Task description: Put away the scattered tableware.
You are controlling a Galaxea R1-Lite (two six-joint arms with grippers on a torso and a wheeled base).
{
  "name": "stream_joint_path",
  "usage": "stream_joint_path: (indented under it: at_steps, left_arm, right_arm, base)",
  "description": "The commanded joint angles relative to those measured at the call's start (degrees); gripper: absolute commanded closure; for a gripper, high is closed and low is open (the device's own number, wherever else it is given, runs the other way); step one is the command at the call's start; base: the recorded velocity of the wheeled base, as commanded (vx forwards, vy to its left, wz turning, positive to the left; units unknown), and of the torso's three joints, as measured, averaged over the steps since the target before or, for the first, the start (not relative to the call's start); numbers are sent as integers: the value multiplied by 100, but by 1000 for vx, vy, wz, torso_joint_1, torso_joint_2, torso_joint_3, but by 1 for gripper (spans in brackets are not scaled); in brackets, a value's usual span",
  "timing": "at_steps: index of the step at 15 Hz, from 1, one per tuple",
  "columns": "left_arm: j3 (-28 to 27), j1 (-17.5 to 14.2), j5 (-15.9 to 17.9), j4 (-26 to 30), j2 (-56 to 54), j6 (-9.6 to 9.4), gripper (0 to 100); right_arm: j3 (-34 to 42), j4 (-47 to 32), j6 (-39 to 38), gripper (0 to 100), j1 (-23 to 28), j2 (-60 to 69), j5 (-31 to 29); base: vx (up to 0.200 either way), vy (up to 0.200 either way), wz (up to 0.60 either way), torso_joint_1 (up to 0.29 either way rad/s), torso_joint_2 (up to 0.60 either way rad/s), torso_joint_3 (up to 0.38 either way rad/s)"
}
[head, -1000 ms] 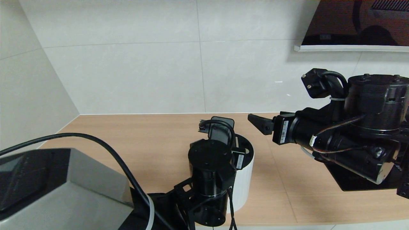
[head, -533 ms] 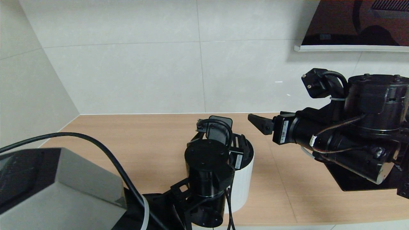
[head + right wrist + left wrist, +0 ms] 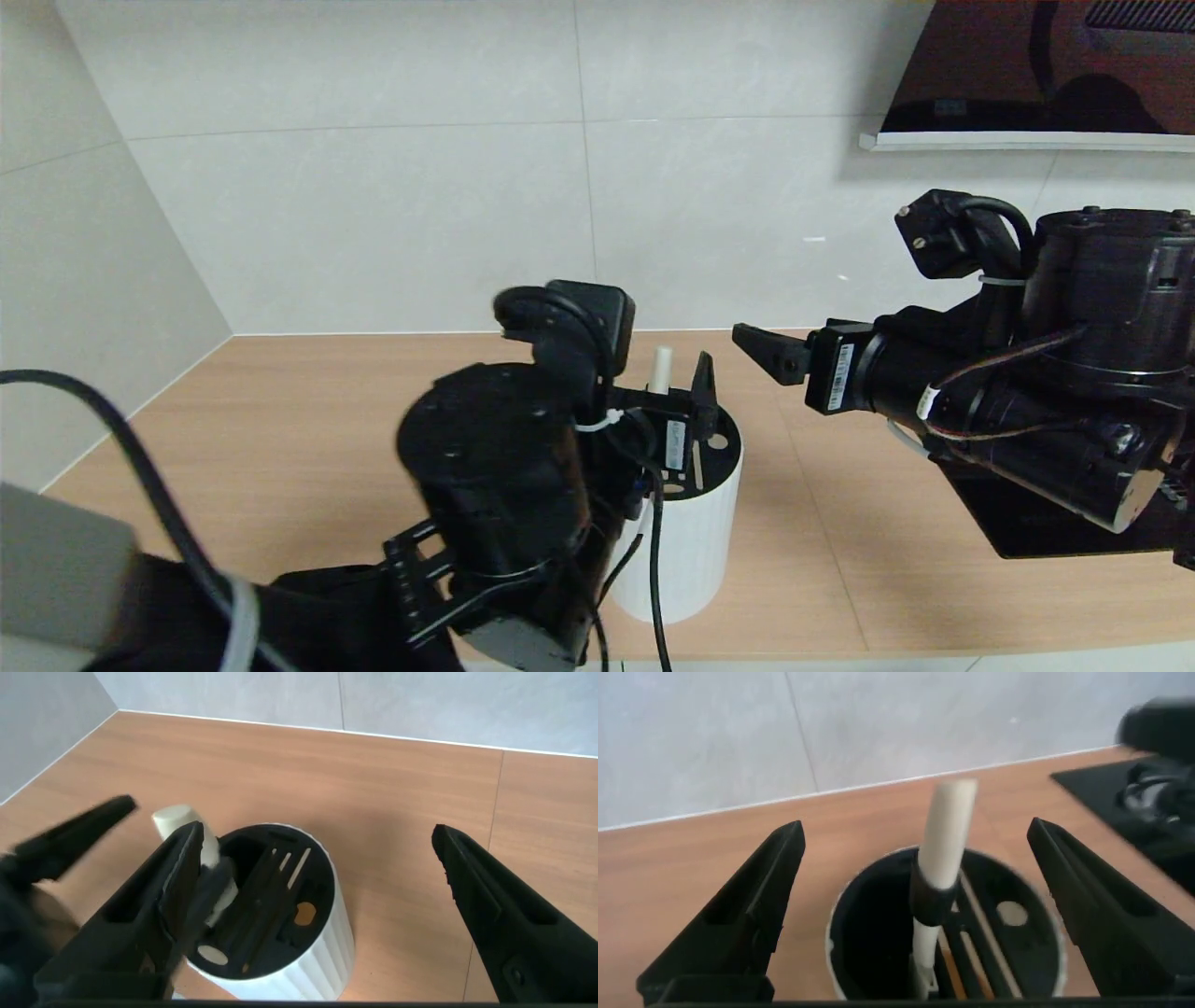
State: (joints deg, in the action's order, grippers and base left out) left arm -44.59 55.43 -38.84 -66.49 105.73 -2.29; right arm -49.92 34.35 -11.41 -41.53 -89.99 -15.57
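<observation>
Head view: a white ribbed holder (image 3: pixel 695 537) is seen standing upright on a pale wooden counter (image 3: pixel 327 401), which is backed by a wall (image 3: pixel 373 205) of large light tiles. The left gripper (image 3: pixel 912 835) is held directly above the open mouth of the holder, with the arm rising from the near edge of the counter. Its two black fingers (image 3: pixel 747 905) are spread wide apart and nothing is clasped between them.

A cream-coloured utensil handle (image 3: pixel 945 831) is seen rising out of the holder, in the gap between those fingers. It is touched by neither finger. The handle leans slightly off vertical, and a dark band is wrapped around it lower down, just above the rim. Its lower end is hidden inside the holder, so the kind of utensil cannot be told. Within the black interior of the holder, several narrow slots (image 3: pixel 960 952) are seen beside the handle.

The right gripper (image 3: pixel 316 833) is held in the air to the right of the holder, near it but apart from it, and is pointed toward it. Its fingers are likewise spread wide, with nothing gripped. In the right wrist view the holder is framed between these fingers from above, and the cream handle is partly hidden behind the tip of the left one.

A black cooktop (image 3: pixel 1027 537) is set into the counter under the right arm, well to the right of the holder. A dark glossy hood (image 3: pixel 1027 75) is mounted on the wall above it.
</observation>
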Motion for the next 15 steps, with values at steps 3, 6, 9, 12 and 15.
stream_joint_path:
  at_steps: [3,6,9,12,15]
  left_arm:
    - [900,-32,1449,532,-2443,-122,0]
    - [1076,-709,1502,980,-3313,-166,0]
    - [1234,-1632,1625,2140,-4825,-158,0]
    - [1199,-2608,1968,3274,-5994,-166,0]
    - [1199,-3258,2135,4803,-7532,-166,0]
  right_arm:
    - [35,-16,7,0,58,368,-34]
    - [369,-8,289,0,58,1071,-34]
    - [1028,-69,552,0,559,2539,-8]
    - [1854,-834,1150,0,1007,4139,19]
    - [2136,-1871,1167,0,2035,5650,54]
  base:
    - [0,0,0,0,0,0]
    - [0,0,0,0,0,0]
    - [0,0,0,0,0,0]
    - [0,0,0,0,0,0]
    - [0,0,0,0,0,0]
